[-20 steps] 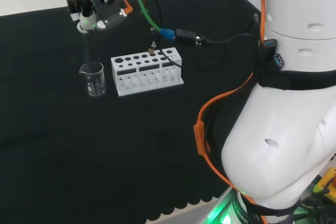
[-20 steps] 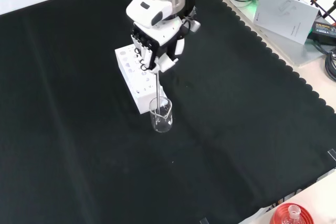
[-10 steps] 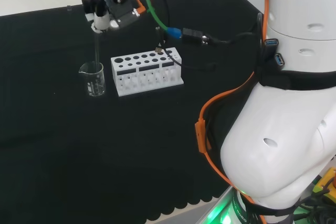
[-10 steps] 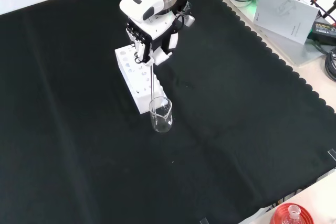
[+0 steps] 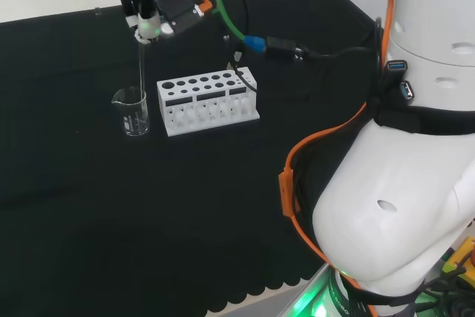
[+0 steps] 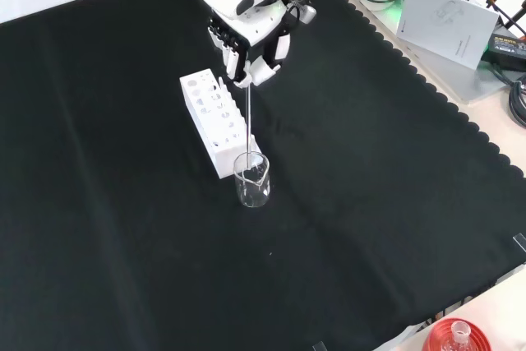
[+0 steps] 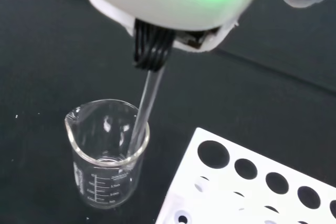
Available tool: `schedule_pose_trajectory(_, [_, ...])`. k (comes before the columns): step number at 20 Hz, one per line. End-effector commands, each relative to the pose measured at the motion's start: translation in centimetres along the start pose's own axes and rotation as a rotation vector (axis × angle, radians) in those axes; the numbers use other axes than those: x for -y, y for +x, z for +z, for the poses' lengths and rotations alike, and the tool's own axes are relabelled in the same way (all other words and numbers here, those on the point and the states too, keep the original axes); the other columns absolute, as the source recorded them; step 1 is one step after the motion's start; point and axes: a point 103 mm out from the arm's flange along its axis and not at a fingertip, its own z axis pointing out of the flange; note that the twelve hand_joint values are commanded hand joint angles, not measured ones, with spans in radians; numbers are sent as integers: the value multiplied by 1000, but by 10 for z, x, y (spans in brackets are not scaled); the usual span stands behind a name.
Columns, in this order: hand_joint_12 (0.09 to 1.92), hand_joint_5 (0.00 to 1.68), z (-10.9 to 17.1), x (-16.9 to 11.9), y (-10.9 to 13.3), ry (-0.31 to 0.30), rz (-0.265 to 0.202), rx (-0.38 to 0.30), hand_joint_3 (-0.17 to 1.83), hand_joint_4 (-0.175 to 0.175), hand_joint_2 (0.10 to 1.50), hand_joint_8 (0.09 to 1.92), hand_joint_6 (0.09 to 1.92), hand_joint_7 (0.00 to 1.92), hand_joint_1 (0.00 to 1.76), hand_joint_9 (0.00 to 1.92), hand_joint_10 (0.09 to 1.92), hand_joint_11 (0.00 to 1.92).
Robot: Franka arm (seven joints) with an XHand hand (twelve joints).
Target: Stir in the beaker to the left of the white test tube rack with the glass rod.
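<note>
hand (image 6: 251, 47) clamped on the top of the glass rod (image 6: 248, 117), held high so its lower end dips inside the beaker (image 6: 252, 180), leaning on the rim, just off the white test tube rack (image 6: 215, 118), mid-cloth.

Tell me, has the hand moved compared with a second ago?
Yes. In the head view the hand has shifted right, from left of the beaker to above its rack-side rim, holding the glass rod.

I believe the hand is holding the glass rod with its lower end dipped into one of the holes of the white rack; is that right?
Not quite: the hand does hold the glass rod, but its lower end sits in the beaker beside the white rack, not in a rack hole. The wrist view shows this.
</note>
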Motion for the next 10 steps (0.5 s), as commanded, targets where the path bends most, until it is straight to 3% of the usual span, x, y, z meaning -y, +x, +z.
schedule_pose_trajectory(1, [382, 1191, 21, -30, 59, -19, -39, -13, 917, -175, 501, 575, 792, 1481, 1334, 1773, 158, 1694])
schedule_pose_trajectory(7, [381, 1192, 17, -35, 64, -39, -85, -24, 917, -175, 501, 573, 791, 1481, 1334, 1774, 155, 1694])
schedule_pose_trajectory(8, [381, 1192, 20, -26, 47, -60, -83, -44, 917, -175, 501, 573, 791, 1481, 1334, 1774, 155, 1694])
schedule_pose_trajectory(10, [381, 1192, 21, -23, 39, -59, -80, -47, 917, -175, 501, 572, 791, 1482, 1334, 1774, 154, 1695])
